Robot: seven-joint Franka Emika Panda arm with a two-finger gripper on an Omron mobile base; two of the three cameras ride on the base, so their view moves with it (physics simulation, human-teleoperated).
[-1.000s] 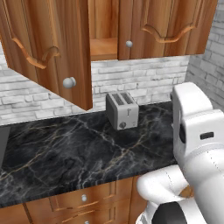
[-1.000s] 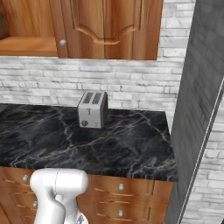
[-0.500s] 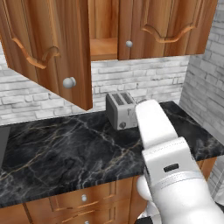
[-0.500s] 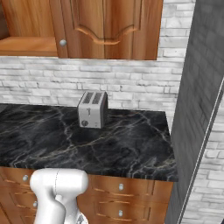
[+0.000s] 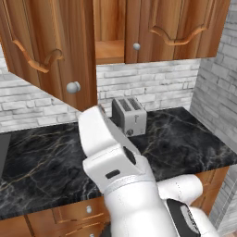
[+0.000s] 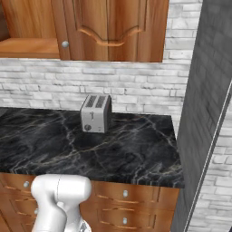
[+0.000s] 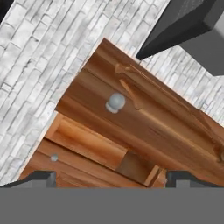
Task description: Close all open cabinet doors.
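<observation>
An open cabinet door [image 5: 55,51] swings out over the counter at the upper left, its round silver knob [image 5: 72,87] near its lower edge. Beside it the cabinet's inside [image 5: 109,46] is bare, with a wooden shelf. The door to the right [image 5: 171,28] lies flush, as it also does in the right base view [image 6: 108,27]. In the hand view, rolled sideways, my gripper [image 7: 113,179] is open and holds nothing. It faces the open door [image 7: 144,109] and its knob [image 7: 116,101] from some distance, with the open compartment [image 7: 87,144] below.
A silver toaster [image 5: 129,115] stands on the black marble counter [image 5: 41,162] against the white brick wall. A tall dark grey unit [image 6: 204,90] bounds the counter on the right. Wooden drawer fronts [image 6: 131,195] with silver knobs run below the counter.
My arm has swung from the right edge of the left base view to its middle, now in front of the toaster. The doors and the toaster have not moved.
</observation>
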